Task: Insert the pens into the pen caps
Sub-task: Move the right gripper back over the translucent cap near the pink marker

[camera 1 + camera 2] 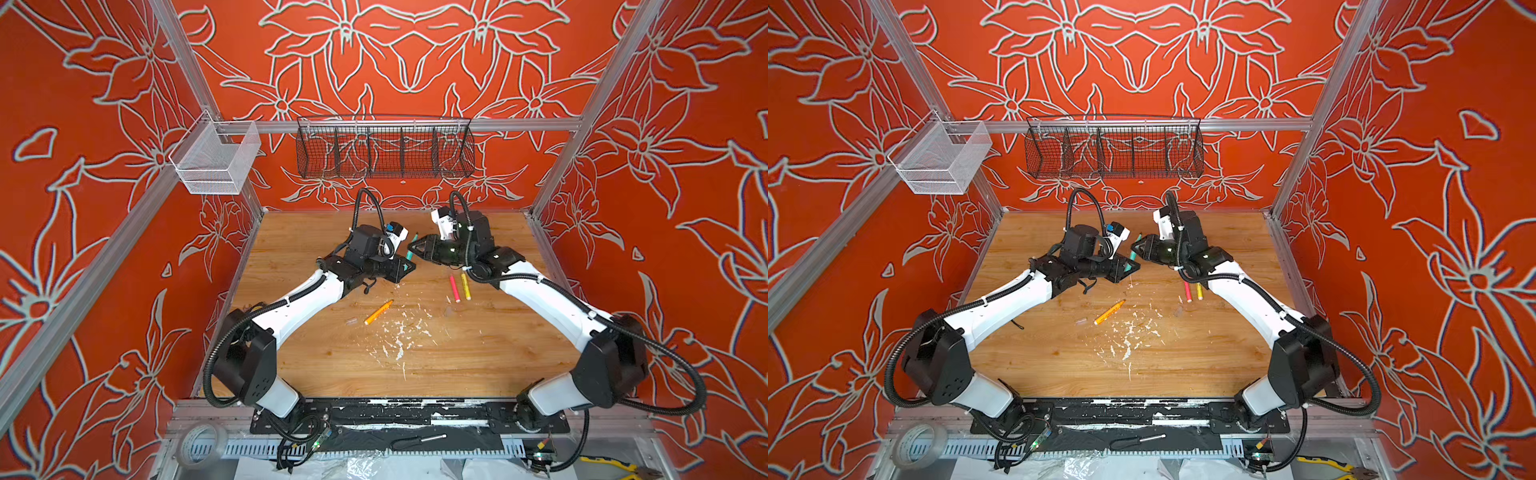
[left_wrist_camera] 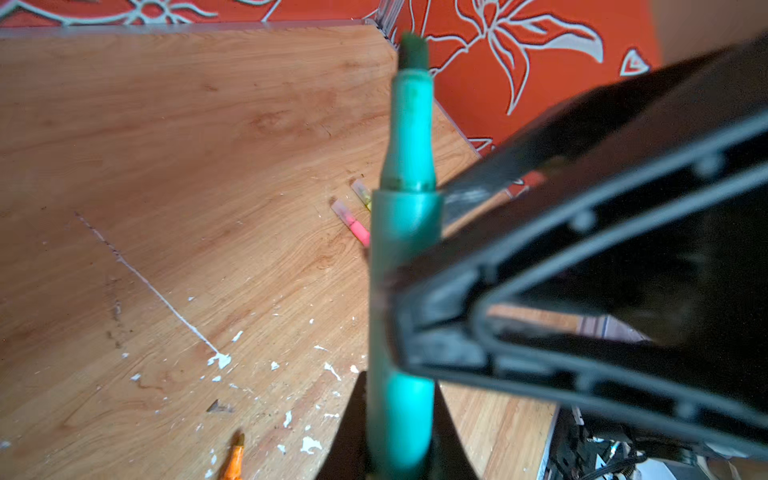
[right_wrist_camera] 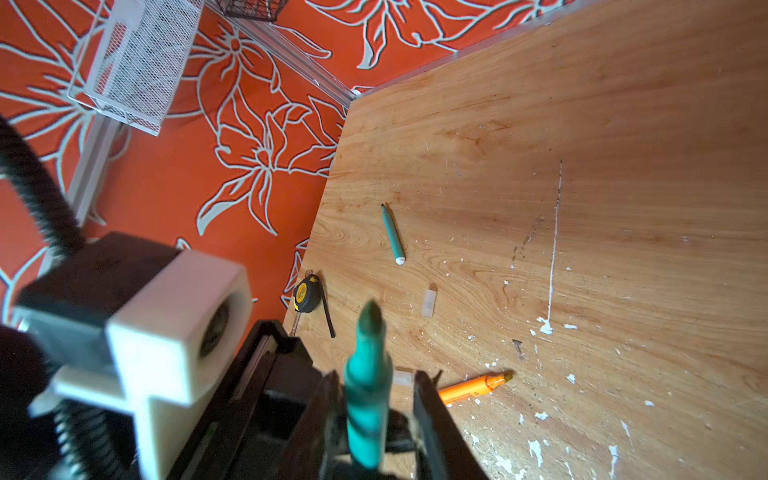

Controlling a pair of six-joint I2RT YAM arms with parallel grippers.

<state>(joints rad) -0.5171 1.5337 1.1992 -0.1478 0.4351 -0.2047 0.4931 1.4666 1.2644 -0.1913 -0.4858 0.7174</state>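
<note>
A teal pen [image 1: 411, 250] [image 2: 405, 232] is held above the back middle of the table, dark tip up. My left gripper [image 1: 404, 266] [image 2: 399, 388] is shut on its lower barrel. My right gripper [image 1: 419, 246] [image 3: 376, 378] meets it from the right, its jaws open on either side of the same pen [image 3: 368, 395], with a gap at one finger. A second teal pen [image 3: 392, 235] lies on the wood. Nearby lies a clear pen cap [image 3: 429, 302] [image 1: 352, 321], with another [image 3: 403, 377] behind the jaws. The orange pen [image 1: 378, 311], pink pen [image 1: 454, 289] and yellow pen [image 1: 466, 286] lie on the table.
White paint flecks [image 1: 399, 332] dot the table's middle. A yellow-black tape measure [image 3: 305, 293] sits at the table edge. A black wire basket [image 1: 384, 149] hangs on the back rail and a white mesh basket [image 1: 216, 160] on the left rail. A screwdriver [image 1: 419, 439] and tape roll [image 1: 203, 444] lie below the front edge.
</note>
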